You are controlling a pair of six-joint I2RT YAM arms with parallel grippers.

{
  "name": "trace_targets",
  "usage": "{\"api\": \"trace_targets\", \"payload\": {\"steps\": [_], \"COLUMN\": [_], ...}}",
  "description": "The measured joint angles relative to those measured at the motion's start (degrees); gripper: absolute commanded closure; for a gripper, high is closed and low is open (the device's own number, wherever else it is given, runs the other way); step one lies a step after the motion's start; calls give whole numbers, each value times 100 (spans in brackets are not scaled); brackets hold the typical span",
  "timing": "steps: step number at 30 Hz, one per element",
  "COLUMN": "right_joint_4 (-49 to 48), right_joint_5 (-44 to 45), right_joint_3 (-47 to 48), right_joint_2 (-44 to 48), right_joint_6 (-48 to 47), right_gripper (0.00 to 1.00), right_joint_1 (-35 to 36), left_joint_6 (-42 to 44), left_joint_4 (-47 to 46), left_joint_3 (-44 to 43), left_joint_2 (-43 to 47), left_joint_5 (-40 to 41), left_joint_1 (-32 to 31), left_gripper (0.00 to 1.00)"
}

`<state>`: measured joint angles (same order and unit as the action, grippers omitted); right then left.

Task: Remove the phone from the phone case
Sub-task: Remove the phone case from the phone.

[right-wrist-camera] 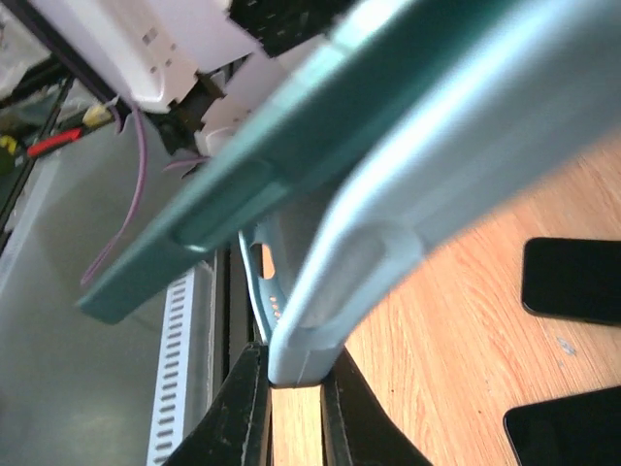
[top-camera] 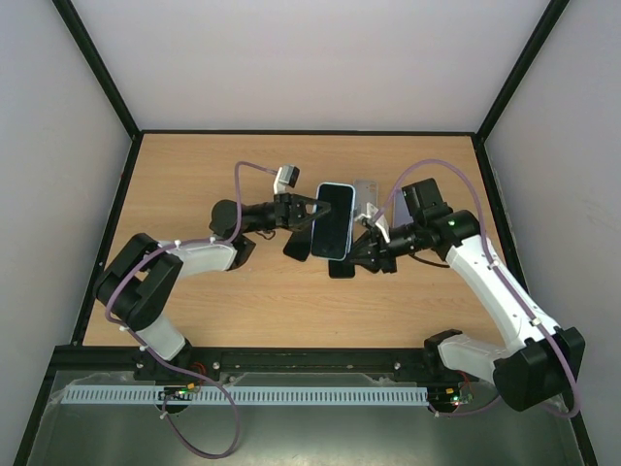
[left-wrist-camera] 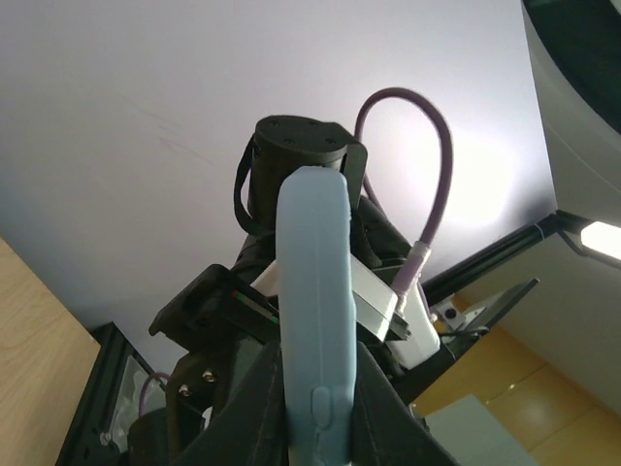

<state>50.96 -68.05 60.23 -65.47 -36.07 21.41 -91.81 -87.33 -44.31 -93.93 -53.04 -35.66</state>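
The job is under way but not finished. Both arms hold the phone case [top-camera: 353, 200] raised off the bench [top-camera: 194, 175], and the phone [top-camera: 333, 223] sits inside it with its dark screen facing up and the pale blue rim showing round it.

The left gripper [top-camera: 309, 214] is at the left edge of the phone case. In the left wrist view its fingers [left-wrist-camera: 383, 417] press on either side of the blue edge [left-wrist-camera: 315, 311], so it is closed on the case. The right gripper [top-camera: 365, 239] is at the case's lower right edge. In the right wrist view its fingers [right-wrist-camera: 243, 408] pinch the pale blue lip [right-wrist-camera: 320, 320] between them, so it too is clamped on the case.

That same view suggests the peeling has begun. A darker teal slab [right-wrist-camera: 291, 165], probably the phone's side, stands apart from the pale blue lip, and a strip of case with small cut-outs shows in the gap. I judge one edge or corner to be partly freed. From above, the rest of the rim looks seated on the phone.

What is left is to work the remaining rim off, draw the phone fully clear and set both parts down.

Two dark phones [top-camera: 296, 245] [top-camera: 342, 269] lie on the bench just below the phone case, and a clear item [top-camera: 366, 192] lies just to its right.
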Motion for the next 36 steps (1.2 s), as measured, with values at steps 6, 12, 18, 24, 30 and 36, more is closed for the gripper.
{"api": "trace_targets", "payload": {"steps": [6, 12, 18, 24, 30, 36], "right_joint_4": [-476, -997, -1781, -2393, -2868, -3042], "right_joint_5": [-219, -452, -643, -682, -798, -1110], "right_joint_3": [-7, -4, 17, 31, 31, 31], "right_joint_2": [-107, -249, -367, -553, -726, -883], "right_joint_6": [988, 2041, 3060, 3901, 4457, 4638], "right_gripper": [91, 81, 71, 65, 60, 64], "right_joint_1": [-422, -669, -699, -723, -791, -868], "left_joint_6": [48, 201, 293, 520, 852, 1198], "left_joint_4": [-13, -13, -9, 0, -20, 103], "left_joint_3": [0, 4, 116, 203, 203, 203], "left_joint_2": [0, -2, -70, -92, -92, -92], "left_joint_5": [472, 787, 905, 1014, 1156, 1150], "left_joint_1": [61, 61, 48, -50, -50, -74], "left_gripper": [97, 98, 98, 97, 97, 98]}}
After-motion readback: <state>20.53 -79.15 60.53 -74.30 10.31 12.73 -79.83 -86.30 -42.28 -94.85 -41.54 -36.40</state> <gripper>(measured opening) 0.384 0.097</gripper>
